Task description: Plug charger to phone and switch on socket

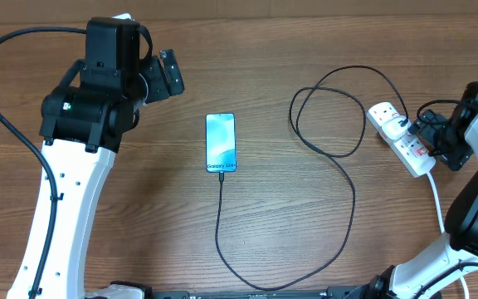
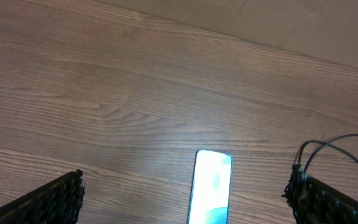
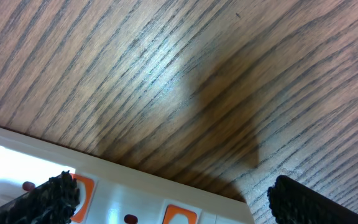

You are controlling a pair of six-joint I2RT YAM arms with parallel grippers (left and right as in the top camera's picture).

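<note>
The phone (image 1: pixel 221 143) lies flat mid-table with its blue screen lit; it also shows in the left wrist view (image 2: pixel 211 186). The black charger cable (image 1: pixel 351 187) runs from the phone's near end, loops right, and reaches its plug (image 1: pixel 404 126) on the white socket strip (image 1: pixel 388 116). My left gripper (image 1: pixel 168 75) is open and empty, raised up and to the left of the phone; in its wrist view (image 2: pixel 185 199) the phone lies between the fingers, below them. My right gripper (image 1: pixel 426 137) is open over the socket; its wrist view (image 3: pixel 185 202) shows the strip (image 3: pixel 123 186) with orange-red switches (image 3: pixel 81 188) close below.
The socket's thick white cord (image 1: pixel 436 195) runs toward the near right edge beside the right arm. The cable loop (image 1: pixel 326 112) lies between phone and socket; part of it shows in the left wrist view (image 2: pixel 328 146). The table is brown wood (image 1: pixel 139 208).
</note>
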